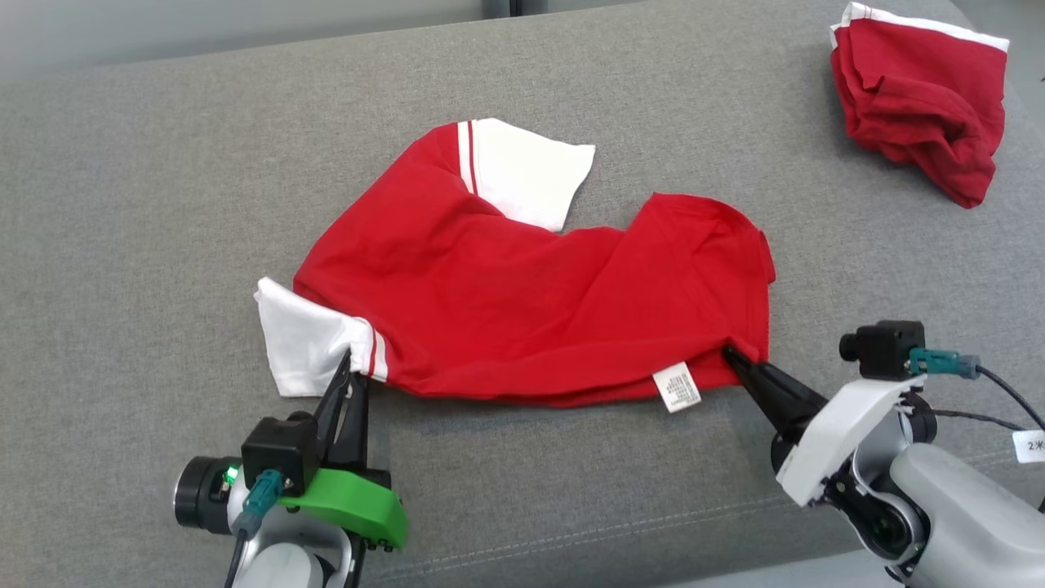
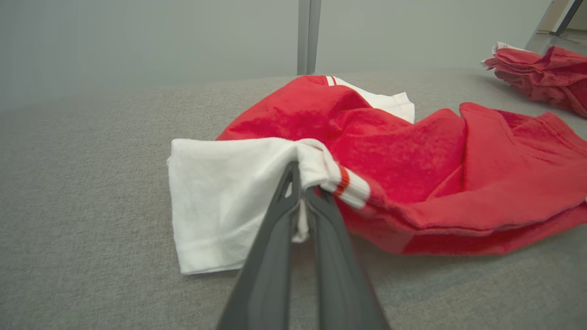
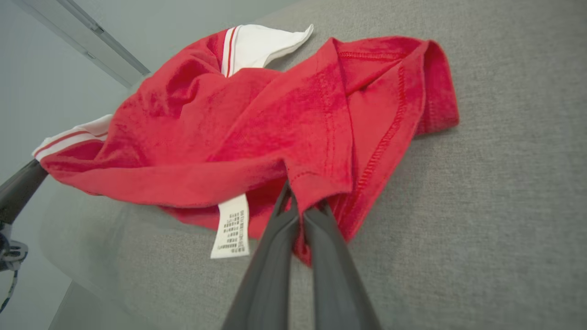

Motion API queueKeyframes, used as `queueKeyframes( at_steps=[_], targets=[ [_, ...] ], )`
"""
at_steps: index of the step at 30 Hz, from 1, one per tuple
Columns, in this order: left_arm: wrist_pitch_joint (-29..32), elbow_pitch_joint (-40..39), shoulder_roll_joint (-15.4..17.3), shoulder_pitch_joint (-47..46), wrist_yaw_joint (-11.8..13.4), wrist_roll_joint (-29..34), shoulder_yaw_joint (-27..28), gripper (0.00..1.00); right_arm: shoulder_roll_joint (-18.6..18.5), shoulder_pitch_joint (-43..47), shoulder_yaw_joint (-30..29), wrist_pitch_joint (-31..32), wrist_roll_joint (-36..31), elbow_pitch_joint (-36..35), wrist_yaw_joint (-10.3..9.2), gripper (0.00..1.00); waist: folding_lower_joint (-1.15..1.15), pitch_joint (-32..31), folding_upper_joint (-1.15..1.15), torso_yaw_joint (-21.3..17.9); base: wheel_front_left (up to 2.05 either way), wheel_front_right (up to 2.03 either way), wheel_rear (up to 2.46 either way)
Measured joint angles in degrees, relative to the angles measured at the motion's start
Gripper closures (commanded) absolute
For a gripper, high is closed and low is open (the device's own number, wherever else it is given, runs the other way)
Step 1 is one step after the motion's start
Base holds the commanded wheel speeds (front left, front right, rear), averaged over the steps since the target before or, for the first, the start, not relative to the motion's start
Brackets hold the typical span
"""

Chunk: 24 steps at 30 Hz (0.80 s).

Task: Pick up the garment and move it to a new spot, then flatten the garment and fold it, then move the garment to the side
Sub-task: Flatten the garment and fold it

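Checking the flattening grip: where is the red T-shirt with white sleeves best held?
Hold the red T-shirt at its near edge, from the robot's side: the bunched seam of the near white sleeve and the hem corner beside the white label. Both lie foremost; left gripper and right gripper are shut there.

A grey woven upholstered surface (image 1: 147,245) spreads wide, with a stitched seam (image 1: 571,537) running near its front edge. Beyond its far edge stands a plain pale grey wall (image 2: 137,41), split by a darker upright strip (image 2: 308,36), possibly a panel joint. The light is soft and even.
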Motion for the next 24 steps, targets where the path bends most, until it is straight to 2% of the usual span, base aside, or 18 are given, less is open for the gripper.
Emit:
queueKeyframes(
  at_steps=[4,7,10,13,14,16,19,21,24],
  targets=[
    [0.0,-0.3,0.0,1.7,-0.2,-0.6,-0.2,1.00,-0.7,2.6,-0.6,-0.1,1.6,-1.7,0.05,1.00,0.00,-0.2,0.00,0.0,0.00,0.00,0.00],
    [0.0,-0.6,0.0,2.1,-0.5,-1.7,0.1,1.00,-1.2,1.3,-2.0,-1.1,1.1,-2.7,0.00,1.00,0.00,-0.5,0.00,-0.1,0.00,0.00,0.00],
    [1.0,-0.7,1.1,-0.6,-2.2,-1.5,-0.2,1.00,-0.9,-4.2,-2.2,-0.2,-0.1,-2.6,0.08,1.00,0.00,-0.9,0.00,-0.6,0.00,0.00,0.00],
    [4.5,0.7,3.4,-9.0,-4.4,0.0,-0.5,1.00,0.1,-13.7,-2.6,1.8,-2.8,-0.2,-0.11,1.00,0.00,-1.6,0.00,-1.2,0.00,0.00,0.00],
    [5.8,1.3,3.6,-12.5,-4.7,0.0,-0.4,1.00,0.4,-17.2,-4.0,1.8,-3.4,0.7,-0.76,1.00,0.00,-1.8,0.00,-1.3,0.00,0.00,0.00],
    [7.4,1.8,3.6,-19.6,-5.3,0.0,0.5,1.00,0.2,-25.0,-7.5,0.2,-6.5,2.5,-3.35,1.00,0.00,-2.3,0.00,-1.6,0.00,0.00,0.00],
    [7.1,-0.5,0.8,-29.9,-5.3,-3.4,4.4,1.00,0.5,-35.2,-15.2,-6.6,-8.3,2.1,-6.57,1.00,0.00,-2.8,0.00,-1.4,0.00,0.00,0.00],
    [6.2,-3.2,-0.7,-35.3,-4.8,-5.9,6.9,1.00,0.6,-39.5,-16.5,-7.9,-10.5,0.9,-7.10,1.00,0.00,-3.0,0.00,-1.1,0.00,0.00,0.00],
    [5.9,-3.6,-0.5,-36.7,-4.8,-7.4,7.3,1.00,1.8,-38.5,-14.9,-7.5,-10.6,1.0,-6.45,1.00,0.00,-2.8,0.00,-0.9,0.00,0.00,0.00]
  ],
)
